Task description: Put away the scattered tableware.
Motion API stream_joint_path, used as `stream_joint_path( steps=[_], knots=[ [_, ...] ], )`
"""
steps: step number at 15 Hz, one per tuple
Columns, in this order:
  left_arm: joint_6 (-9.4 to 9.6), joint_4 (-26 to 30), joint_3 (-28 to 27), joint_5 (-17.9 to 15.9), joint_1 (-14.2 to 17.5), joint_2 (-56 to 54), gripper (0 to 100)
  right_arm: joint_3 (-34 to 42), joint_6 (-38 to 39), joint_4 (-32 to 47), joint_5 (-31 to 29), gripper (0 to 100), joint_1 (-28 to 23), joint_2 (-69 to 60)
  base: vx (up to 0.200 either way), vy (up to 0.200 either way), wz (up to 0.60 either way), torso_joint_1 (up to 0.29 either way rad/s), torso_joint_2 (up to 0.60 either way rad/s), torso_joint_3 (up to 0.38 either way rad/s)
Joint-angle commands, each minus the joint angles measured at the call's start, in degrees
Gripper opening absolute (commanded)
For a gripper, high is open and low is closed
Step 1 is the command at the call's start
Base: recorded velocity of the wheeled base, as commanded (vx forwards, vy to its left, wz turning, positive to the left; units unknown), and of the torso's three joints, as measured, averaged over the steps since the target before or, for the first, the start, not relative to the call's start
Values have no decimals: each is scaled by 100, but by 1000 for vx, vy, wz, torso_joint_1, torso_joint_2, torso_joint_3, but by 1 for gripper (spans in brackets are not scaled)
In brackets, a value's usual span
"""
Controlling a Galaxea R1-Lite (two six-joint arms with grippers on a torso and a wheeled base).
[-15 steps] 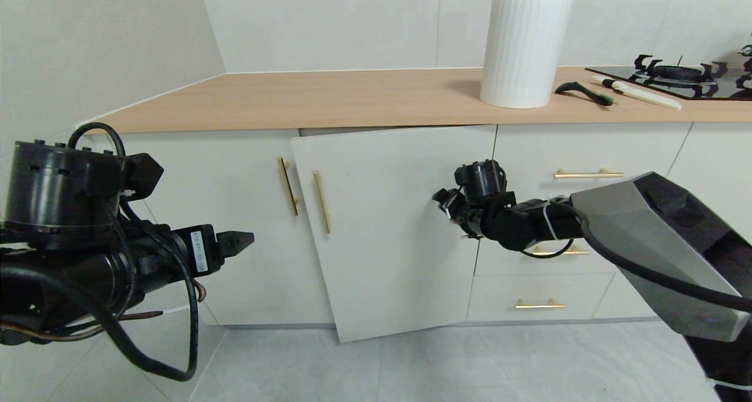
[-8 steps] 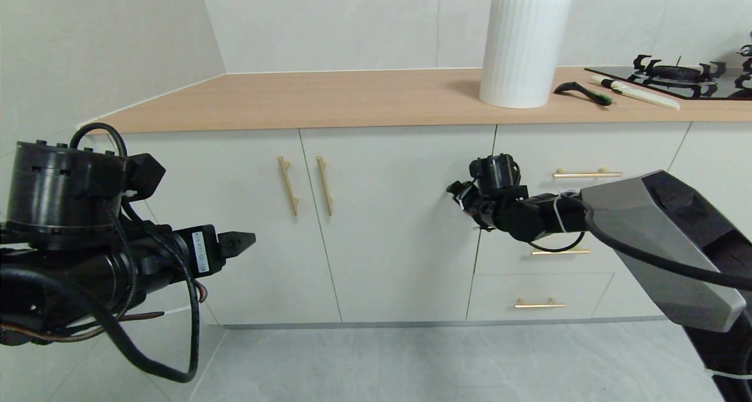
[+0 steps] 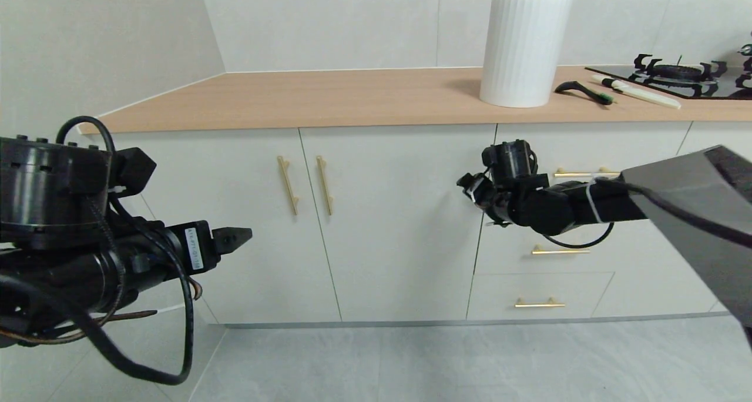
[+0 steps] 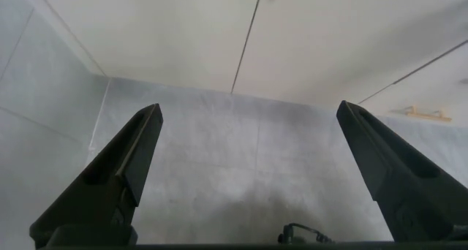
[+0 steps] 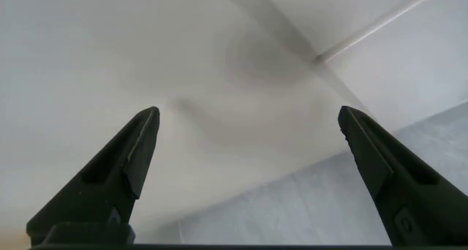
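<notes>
- Left gripper (image 4: 248,111): fingers spread wide, above grey floor tiles (image 4: 219,169).
- Right gripper (image 5: 248,115): fingers wide, close to the shut white cupboard door (image 3: 399,214).
- Black-handled green-tipped utensil (image 3: 584,91) and cream knife (image 3: 637,92) lie on the wooden countertop (image 3: 323,99), beside the white ribbed cylinder (image 3: 524,49).

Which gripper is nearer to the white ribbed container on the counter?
Right. The right gripper is below the white ribbed container; the left gripper is far to its left, lower.

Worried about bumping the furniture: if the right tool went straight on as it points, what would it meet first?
Probably the closed cabinet door, near its edge by the drawers; the right tool looks close, but depth is unclear.
</notes>
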Motion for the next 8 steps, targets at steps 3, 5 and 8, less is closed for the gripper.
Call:
stream_joint_path(
  steps=[3, 5, 8],
  knots=[
    [676, 43, 114, 12, -23, -1293, 100, 3783, -1120, -621, -452, 100, 233, -3740, 0, 0, 0, 0, 0, 0],
    [799, 43, 755, 232, -199, -1952, 100, 5769, -2280, -1368, -469, 100, 233, -5629, 0, 0, 0, 0, 0, 0],
    [913, 51, 1212, 645, -199, -2787, 100, 7281, -3519, -1632, -478, 100, 83, -8064, 0, 0, 0, 0, 0, 0]
  ],
)
